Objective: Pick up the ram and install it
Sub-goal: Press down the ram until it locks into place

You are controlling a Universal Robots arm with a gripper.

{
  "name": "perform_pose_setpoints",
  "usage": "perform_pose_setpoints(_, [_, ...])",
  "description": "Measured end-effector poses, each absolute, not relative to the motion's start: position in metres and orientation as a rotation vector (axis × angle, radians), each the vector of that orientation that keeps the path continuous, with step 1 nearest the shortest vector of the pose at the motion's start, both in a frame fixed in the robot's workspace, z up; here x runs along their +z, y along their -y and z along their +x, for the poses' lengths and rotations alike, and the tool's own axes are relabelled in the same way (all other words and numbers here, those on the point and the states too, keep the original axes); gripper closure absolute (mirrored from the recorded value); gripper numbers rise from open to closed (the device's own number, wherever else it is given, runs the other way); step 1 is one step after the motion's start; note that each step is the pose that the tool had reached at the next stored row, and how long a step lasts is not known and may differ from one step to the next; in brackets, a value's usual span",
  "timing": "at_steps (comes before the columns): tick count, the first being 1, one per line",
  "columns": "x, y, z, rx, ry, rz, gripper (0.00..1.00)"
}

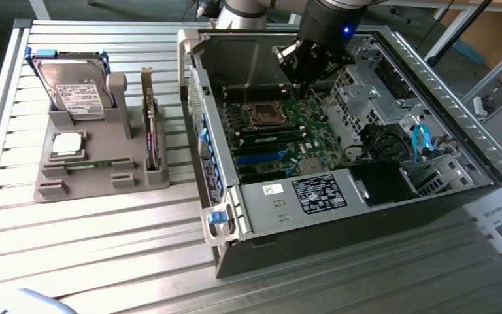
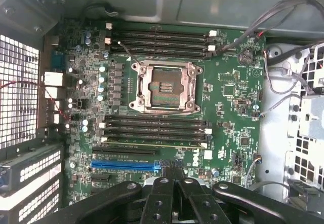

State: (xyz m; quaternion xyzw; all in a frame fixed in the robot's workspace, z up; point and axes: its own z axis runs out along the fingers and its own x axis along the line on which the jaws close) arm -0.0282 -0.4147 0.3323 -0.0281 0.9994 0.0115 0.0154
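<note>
A: Gripper point(image 1: 307, 84) above the open computer case point(image 1: 460, 196); jaws fully closed, nothing held.
B: Ram point(image 2: 152, 144): one green stick seated in a motherboard point(image 2: 233, 97) slot below the processor socket point(image 2: 163, 87); another point(image 1: 89, 164) on the grey holder point(image 1: 81, 186).

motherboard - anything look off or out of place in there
Nothing looks damaged or askew. The CPU socket sits empty, and one ram stick is seated in the slots beside it, near the shut gripper.
</note>
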Motion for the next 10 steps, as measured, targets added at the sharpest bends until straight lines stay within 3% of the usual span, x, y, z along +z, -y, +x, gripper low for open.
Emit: perform_pose_setpoints(10, [0.3323,0.4146,-0.0248,0.037,-3.127,-0.088,0.9])
